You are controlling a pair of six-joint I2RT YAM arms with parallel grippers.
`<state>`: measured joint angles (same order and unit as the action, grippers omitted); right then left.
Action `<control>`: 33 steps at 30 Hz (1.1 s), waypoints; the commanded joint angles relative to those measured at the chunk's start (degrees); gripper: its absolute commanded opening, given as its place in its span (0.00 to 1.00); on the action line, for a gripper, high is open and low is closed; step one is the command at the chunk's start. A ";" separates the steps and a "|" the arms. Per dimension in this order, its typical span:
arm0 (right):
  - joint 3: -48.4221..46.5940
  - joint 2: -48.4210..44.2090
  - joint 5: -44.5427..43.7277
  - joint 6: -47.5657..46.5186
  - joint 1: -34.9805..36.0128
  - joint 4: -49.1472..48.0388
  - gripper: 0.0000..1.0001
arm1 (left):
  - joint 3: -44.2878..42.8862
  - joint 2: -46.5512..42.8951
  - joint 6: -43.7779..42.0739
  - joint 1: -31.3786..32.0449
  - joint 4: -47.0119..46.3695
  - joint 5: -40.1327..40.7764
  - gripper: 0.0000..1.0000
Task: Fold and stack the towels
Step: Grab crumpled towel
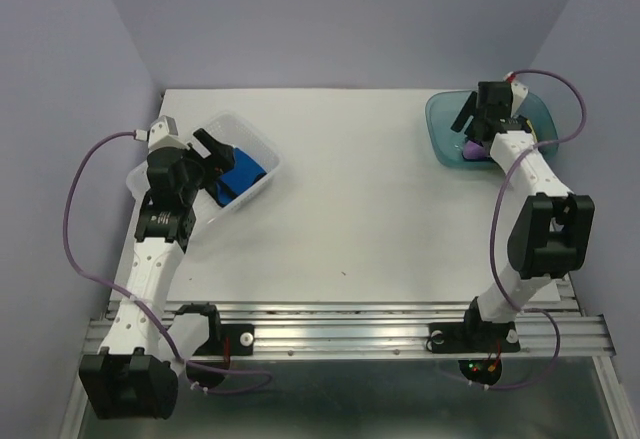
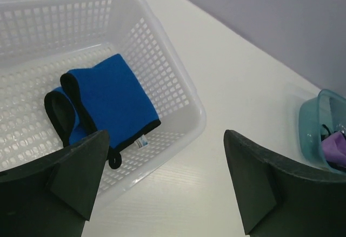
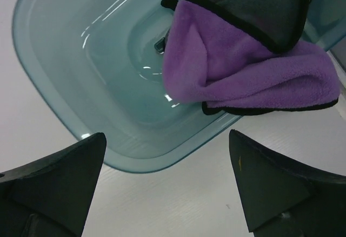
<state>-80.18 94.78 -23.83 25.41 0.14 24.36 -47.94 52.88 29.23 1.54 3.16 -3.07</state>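
The left arm rises from its base at the near left edge of the white bench [image 1: 360, 209] and leans forward. Its wrist is bent so that the left pincer [image 1: 207, 145] hangs over the clear white lattice plastic basket [image 1: 258, 142] at the bench's left side. Its jaws are spread wide with nothing between them.

The right arm stands up from the near right edge, folds at a high elbow and stretches far forward. The right pincer [image 1: 472, 119] tips down over the teal translucent plastic tub [image 1: 443, 124] in the far right corner. It too is fully spread and grips nothing.

The blue square soft towel [image 2: 113, 96] lies folded on the basket floor, at the basket's right end in the overhead view. In the left wrist view its long axis slants from upper left to lower right, with the black-edged fold loops at the left and a small label at the lower right corner.

The purple soft towel [image 3: 227, 69] lies loosely bunched in the tub with its black reverse showing on top. In the right wrist view its long axis runs left to right, and its right end drapes across the tub's rim.
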 commanded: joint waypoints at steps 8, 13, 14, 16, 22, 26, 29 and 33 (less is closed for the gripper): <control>-18.60 20.17 -5.34 -10.82 -3.75 8.87 1.00 | 1.18 1.87 -2.60 0.39 -4.65 0.17 0.99; -20.80 23.08 -5.43 -11.70 -3.66 8.60 0.93 | 0.22 4.86 -2.60 0.39 -4.74 -0.18 0.99; -20.80 23.08 -6.04 -11.78 -3.74 8.16 0.84 | 0.13 5.21 -2.43 0.39 -4.74 -0.18 0.99; -20.02 22.82 -7.18 -11.52 -3.75 7.46 0.70 | 0.13 5.91 -2.43 0.39 -4.74 -0.01 0.99; -19.92 24.31 -12.54 -10.21 -3.75 10.52 0.49 | -0.13 5.57 -2.60 0.39 -4.74 0.61 0.99; -19.40 25.10 -14.48 -9.77 -3.75 11.41 0.45 | -0.05 4.69 -2.60 0.39 -4.65 0.96 0.99; -19.05 24.40 -13.79 -9.15 -3.75 10.89 0.26 | 0.04 4.16 -2.60 0.39 -4.56 1.05 0.99; -19.31 21.85 -11.68 -9.59 -3.75 8.95 0.10 | 0.13 3.37 -2.51 0.39 -4.48 1.05 0.99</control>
<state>-96.79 119.63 -35.22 15.35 -3.42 34.48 -46.63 58.61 27.86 1.78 1.06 -2.52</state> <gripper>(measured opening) 0.168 0.986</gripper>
